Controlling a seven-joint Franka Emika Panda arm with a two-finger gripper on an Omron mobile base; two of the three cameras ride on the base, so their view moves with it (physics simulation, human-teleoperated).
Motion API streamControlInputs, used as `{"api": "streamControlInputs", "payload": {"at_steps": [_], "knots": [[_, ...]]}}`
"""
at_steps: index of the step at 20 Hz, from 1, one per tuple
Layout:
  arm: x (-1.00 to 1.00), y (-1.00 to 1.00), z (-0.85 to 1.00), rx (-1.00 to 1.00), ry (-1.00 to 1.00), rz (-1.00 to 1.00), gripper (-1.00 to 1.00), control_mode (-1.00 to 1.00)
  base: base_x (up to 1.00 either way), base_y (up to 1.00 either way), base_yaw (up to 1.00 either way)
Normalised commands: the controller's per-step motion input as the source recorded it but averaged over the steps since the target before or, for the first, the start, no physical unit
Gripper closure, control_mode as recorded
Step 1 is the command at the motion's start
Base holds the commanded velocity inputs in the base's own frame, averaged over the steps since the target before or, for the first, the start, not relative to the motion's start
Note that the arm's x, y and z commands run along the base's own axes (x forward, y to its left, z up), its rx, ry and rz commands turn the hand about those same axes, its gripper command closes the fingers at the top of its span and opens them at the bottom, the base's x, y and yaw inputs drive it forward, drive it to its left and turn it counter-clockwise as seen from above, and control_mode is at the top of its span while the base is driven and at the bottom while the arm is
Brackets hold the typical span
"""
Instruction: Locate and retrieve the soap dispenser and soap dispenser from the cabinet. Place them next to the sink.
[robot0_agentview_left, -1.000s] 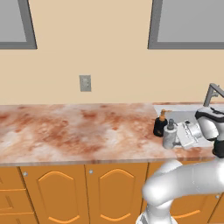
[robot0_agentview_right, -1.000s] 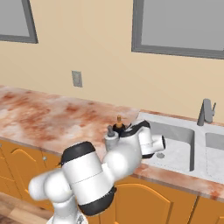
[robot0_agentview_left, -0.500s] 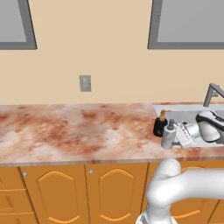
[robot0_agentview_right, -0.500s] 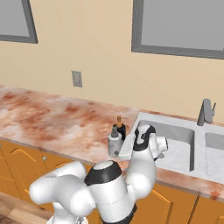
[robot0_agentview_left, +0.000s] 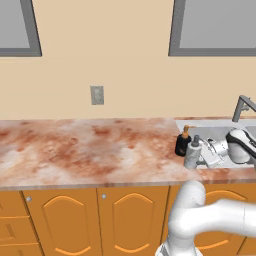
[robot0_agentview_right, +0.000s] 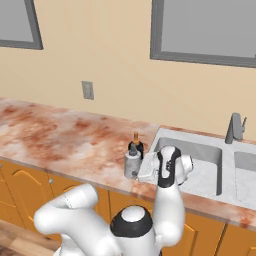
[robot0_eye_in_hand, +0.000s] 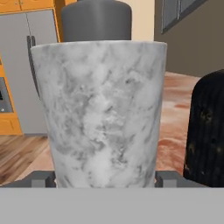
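The gripper is seen level with the counter, reaching from the sink side toward the grey bottle. In the hand view the grey bottle stands upright between the two fingertips, one tip showing at each side of its base. Whether the tips press on it or stand just clear of it cannot be told, so it cannot be told whether the bottle is pinched.

The grey bottle, mottled and topped by a dark grey pump, is set on the counter just beside the left edge of the sink. The black bottle, with its copper-orange pump, is placed just behind it, nearer the wall and also at the sink's edge; the two are close together, and whether they touch cannot be told. In the right base view the grey bottle is found in front of the black bottle, with the gripper just to its right over the rim of the sink. The faucet is seen at the back of the sink, well apart from the bottles.
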Motion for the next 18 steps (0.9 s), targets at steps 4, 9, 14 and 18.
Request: {"api": "streamControlInputs", "payload": {"at_steps": [4,9,14,18], "knots": [[0.00,0.00,-0.10,0.02,-0.02,0.00,-1.00,-1.00,0.00,0.00,0.00],[0.00,0.00,-0.04,0.01,0.00,0.00,-1.00,-1.00,0.00,0.00,0.00],[0.02,0.00,0.00,0.00,0.00,0.00,-1.00,-1.00,0.00,0.00,0.00],[0.03,-0.29,0.01,-0.04,0.03,0.00,-1.00,-1.00,0.00,0.00,0.00]]}}
